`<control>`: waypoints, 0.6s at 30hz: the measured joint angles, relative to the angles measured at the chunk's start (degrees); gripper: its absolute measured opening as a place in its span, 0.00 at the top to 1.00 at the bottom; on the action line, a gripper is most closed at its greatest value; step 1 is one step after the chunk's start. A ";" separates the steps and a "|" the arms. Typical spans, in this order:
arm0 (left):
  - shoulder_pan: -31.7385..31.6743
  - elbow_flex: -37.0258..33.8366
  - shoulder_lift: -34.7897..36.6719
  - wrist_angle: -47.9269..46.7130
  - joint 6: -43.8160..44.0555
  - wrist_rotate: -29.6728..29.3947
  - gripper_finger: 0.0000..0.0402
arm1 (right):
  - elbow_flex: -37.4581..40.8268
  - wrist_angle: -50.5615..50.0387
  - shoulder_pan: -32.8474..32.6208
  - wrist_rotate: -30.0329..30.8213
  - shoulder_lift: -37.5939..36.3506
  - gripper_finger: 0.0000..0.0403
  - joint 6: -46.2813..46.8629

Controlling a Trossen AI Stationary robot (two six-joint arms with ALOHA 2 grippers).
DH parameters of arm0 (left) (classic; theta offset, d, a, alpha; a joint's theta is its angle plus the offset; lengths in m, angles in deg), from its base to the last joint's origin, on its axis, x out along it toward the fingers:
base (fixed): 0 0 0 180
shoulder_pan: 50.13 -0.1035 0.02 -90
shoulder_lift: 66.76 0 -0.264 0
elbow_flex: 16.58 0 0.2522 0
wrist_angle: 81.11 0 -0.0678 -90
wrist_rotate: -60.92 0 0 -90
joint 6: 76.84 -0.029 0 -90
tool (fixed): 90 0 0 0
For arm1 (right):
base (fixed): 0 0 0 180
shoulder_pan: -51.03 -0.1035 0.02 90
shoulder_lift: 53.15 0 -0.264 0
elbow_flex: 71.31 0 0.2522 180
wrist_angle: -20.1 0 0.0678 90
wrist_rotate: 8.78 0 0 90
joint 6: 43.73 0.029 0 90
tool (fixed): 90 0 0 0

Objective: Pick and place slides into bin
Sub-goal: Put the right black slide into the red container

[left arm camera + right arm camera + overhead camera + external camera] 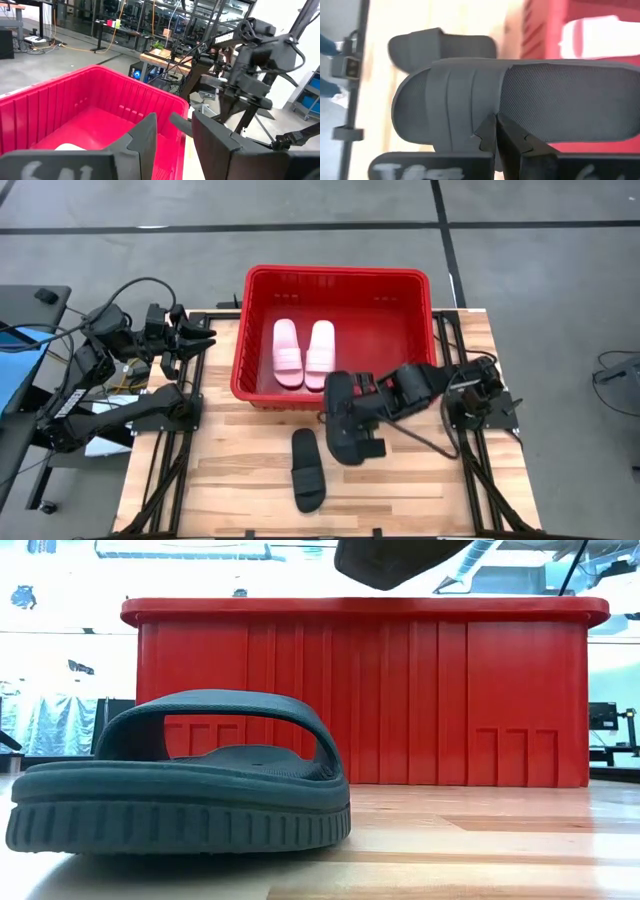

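Note:
The red bin [250, 330] stands at the table's far middle, with two pale pink slides [303, 352] lying side by side on its floor. One black slide [307, 471] lies sole down on the table near the front edge; it fills the foreground of the low view [180, 790]. My right gripper [358, 412] is shut on the other black slide [345, 425], held just in front of the bin's near wall. My left gripper [203, 338] is open and empty at the bin's left. My right gripper pinches the black slide's long side edge [482, 125] between its two fingers, right beside the strap's root. The fingers come from the table's right, across the slide. The slide is lifted clear of the table; its underside shows above the bin's rim in the low view [400, 560].
The bin's near wall [400, 700] rises right behind the slide on the table. Bare wood lies left and right of that slide. Black frame rails run along both table sides.

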 joint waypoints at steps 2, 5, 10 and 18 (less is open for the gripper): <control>-0.02 0.00 0.00 0.00 0.01 0.21 0.72 | -0.12 0.02 1.72 0.32 0.00 1.00 -1.29; -0.02 0.00 0.00 0.01 0.01 1.15 0.72 | -0.12 -0.01 4.21 1.01 -0.06 1.00 -3.27; -0.02 0.00 0.00 -0.16 0.04 3.34 0.72 | -0.12 -0.01 8.07 1.27 -0.79 1.00 -5.22; -0.02 -0.02 0.00 -3.16 -0.11 3.42 0.72 | -0.14 -0.01 12.88 1.76 -3.43 1.00 -8.10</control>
